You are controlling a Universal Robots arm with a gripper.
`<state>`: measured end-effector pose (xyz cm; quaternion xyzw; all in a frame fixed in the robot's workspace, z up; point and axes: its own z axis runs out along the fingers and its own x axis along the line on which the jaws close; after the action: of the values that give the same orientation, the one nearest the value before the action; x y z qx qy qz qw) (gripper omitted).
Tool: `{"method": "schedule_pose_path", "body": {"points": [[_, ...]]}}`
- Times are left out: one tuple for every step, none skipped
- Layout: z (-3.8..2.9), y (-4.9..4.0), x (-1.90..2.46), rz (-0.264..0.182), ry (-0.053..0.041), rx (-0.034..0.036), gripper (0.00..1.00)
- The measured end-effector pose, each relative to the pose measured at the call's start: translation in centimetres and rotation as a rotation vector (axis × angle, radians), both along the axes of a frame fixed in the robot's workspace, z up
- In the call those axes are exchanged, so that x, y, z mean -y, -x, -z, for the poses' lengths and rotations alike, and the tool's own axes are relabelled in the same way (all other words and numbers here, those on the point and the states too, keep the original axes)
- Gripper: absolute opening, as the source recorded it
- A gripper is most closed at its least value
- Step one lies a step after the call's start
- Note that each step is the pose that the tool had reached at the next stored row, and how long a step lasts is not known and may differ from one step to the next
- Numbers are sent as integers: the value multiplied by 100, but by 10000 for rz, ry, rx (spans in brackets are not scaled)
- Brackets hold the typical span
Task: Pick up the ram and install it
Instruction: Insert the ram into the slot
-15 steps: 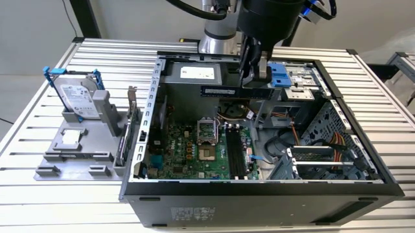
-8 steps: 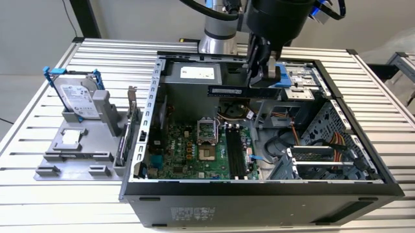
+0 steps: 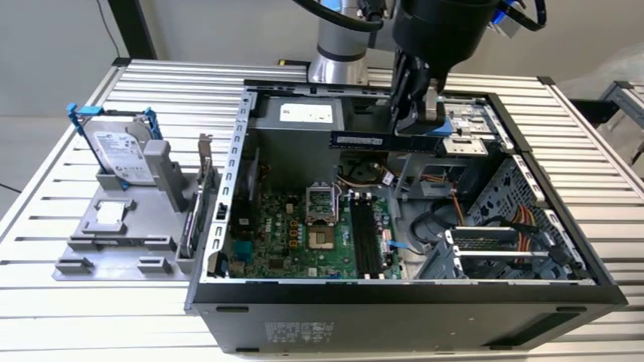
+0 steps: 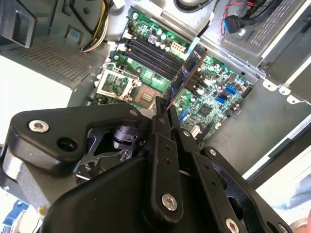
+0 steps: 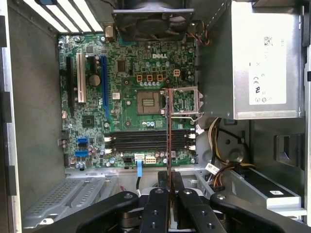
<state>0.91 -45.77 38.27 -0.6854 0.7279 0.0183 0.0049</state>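
Observation:
The ram (image 3: 367,140) is a long dark stick held level above the back of the open computer case (image 3: 234,188). My gripper (image 3: 421,130) is shut on its end at the exterior view's right. In the second wrist view the ram (image 4: 186,74) sticks out from the fingertips (image 4: 156,112) over the green motherboard. In the first wrist view the ram (image 5: 168,127) shows edge-on as a thin line between my gripper's (image 5: 168,180) fingers, crossing above the black memory slots (image 5: 146,141). The slots (image 3: 364,240) lie well below the stick.
A silver hard drive in a blue bracket (image 3: 121,149) stands on a grey fixture (image 3: 116,237) on the exterior view's left, with an expansion card (image 3: 199,200) beside the case. Inside are the processor socket (image 3: 320,202), power supply (image 5: 257,63), fan (image 5: 150,19) and cable bundles (image 5: 221,145).

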Motion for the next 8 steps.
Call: {"method": "schedule_pose_path", "body": {"points": [[0, -1, 0, 0, 0, 0, 0], [0, -1, 0, 0, 0, 0, 0], [0, -2, 0, 0, 0, 0, 0], [0, -2, 0, 0, 0, 0, 0], [0, -2, 0, -1, 0, 0, 0], [0, -2, 0, 0, 0, 0, 0], [0, -2, 0, -1, 0, 0, 0], [0, -2, 0, 0, 0, 0, 0]]}}
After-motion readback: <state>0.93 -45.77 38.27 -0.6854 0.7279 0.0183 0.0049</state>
